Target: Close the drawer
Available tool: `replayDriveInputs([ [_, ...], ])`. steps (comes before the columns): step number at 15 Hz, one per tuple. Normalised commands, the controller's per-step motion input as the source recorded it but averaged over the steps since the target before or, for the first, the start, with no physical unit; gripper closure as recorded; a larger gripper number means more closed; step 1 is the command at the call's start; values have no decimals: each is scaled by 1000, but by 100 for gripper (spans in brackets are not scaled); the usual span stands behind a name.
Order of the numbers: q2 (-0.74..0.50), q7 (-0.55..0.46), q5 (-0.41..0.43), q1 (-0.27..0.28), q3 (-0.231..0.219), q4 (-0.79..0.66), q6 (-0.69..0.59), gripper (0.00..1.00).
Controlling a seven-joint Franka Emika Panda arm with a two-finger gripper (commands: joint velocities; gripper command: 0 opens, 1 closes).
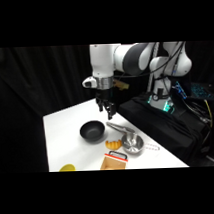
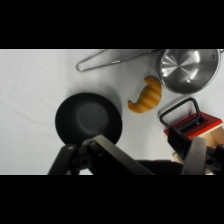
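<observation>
Wrist view: drawer [image 2: 192, 125] lies tilted, black handle toward croissant [image 2: 146, 95].

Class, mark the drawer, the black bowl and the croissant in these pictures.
drawer [image 2: 195, 122]: wrist view, on its orange-red top.
black bowl [image 2: 89, 119]: wrist view, on its inner floor.
croissant [image 2: 146, 96]: wrist view, on its curved middle.

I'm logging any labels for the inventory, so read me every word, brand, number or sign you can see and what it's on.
None can be read: no text shows on the round black bowl, shiny metal pot, orange croissant-shaped toy, metal tongs, or small tan wooden drawer with its red top.
</observation>
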Motion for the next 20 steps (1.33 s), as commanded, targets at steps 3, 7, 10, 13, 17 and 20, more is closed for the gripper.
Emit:
replayDriveInputs([
  [3, 48, -31, 8, 3, 32, 13, 57, 0],
  [7, 106, -70, 20, 63, 80, 19, 187, 0],
  [10, 143, -213, 44, 81, 92, 38, 250, 0],
  [13, 179, -366, 44, 41, 73, 66, 240, 0],
  [17, 228, -381, 39, 9, 66, 100, 241, 0],
  [20, 292, -282, 17, 5, 64, 155, 264, 0],
])
